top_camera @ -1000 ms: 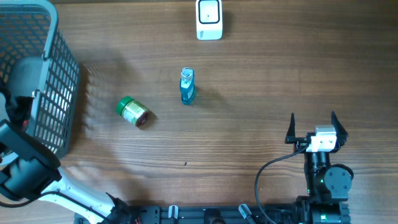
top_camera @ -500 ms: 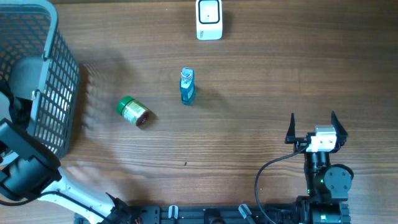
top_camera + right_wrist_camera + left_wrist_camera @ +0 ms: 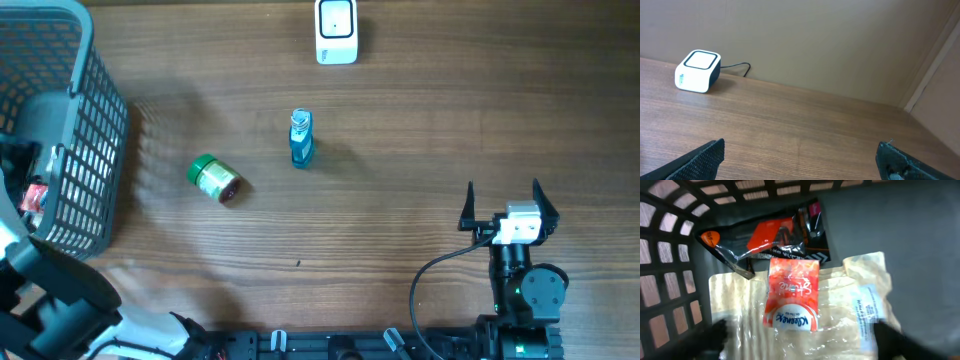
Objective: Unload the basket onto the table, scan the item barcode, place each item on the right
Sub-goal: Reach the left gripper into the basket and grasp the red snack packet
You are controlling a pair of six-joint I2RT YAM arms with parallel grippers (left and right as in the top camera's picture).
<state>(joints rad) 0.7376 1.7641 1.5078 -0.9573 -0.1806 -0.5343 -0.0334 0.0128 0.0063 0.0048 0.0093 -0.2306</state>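
The soft, light tissue pack is best pinched at its middle by the left gripper, spread wide like the right gripper.

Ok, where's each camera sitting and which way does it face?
Overhead: above table, facing straight down; left arm, right arm show.
Left wrist: over basket, facing down at packets; left fingertips at bottom corners.
Right wrist: low over table, facing scanner and wall; right fingertips at bottom corners.
Shared: scanner, in overhead and right wrist.
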